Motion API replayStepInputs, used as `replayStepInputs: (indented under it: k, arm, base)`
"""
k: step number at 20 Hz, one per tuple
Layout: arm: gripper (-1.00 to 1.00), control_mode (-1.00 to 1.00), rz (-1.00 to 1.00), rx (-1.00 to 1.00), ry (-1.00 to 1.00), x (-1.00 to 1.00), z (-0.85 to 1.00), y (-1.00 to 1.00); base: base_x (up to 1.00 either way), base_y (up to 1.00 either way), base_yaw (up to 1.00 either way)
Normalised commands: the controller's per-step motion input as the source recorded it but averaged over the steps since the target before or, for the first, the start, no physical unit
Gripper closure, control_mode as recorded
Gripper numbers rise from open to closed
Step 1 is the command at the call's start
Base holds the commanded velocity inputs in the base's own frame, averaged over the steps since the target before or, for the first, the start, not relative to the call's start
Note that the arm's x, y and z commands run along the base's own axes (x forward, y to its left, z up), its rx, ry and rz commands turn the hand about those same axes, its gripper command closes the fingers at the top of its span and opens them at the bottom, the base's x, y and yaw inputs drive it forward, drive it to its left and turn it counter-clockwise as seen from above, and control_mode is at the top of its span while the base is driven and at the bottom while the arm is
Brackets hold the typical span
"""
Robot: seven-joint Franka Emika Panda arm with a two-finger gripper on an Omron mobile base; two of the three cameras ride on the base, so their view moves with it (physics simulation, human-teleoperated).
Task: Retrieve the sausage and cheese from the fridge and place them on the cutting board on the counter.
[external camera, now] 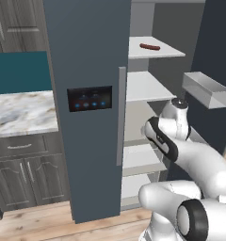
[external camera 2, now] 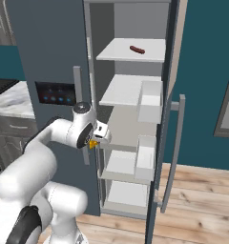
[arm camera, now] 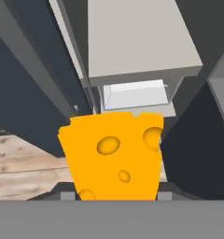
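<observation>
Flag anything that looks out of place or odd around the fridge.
Nothing looks spilled or damaged. The fridge has its right door open, the sausage lies on the top shelf, and the gripper holds the cheese.

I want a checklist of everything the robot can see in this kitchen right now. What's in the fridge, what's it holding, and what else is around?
Surface: the marble counter lies left of the fridge; the part in view is bare, no cutting board seen.
Job's things: the sausage lies on the fridge's top white shelf. The cheese sits between the gripper's fingers, clear of the shelves. The fridge has its right door swung open.
Clutter: nothing seen.
Grippers: the gripper is shut on the cheese, in front of the open fridge at middle-shelf height.
Cables: nothing seen.
Surroundings: dark grey cabinets, teal wall, wooden floor.
</observation>
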Motion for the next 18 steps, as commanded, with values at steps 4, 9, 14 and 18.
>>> replayStepInputs:
  k: [4,9,14,18]
  arm:
    - [1.0,-1.0,0.0,-0.01,0.0,-0.42,-0.05,0.14]
    - [1.0,-1.0,0.0,-0.01,0.01,-0.02,0.0,0.01]
    - [1.0,-1.0,0.0,0.0,0.0,0.0,0.0,0.0]
    - [1.0,-1.0,0.0,0.0,0.0,0.0,0.0,0.0]
  base:
    - [0.0,0.0,0.0]
    - [0.0,0.0,0.0]
    - [0.0,0.0,0.0]
    - [0.0,0.0,0.0]
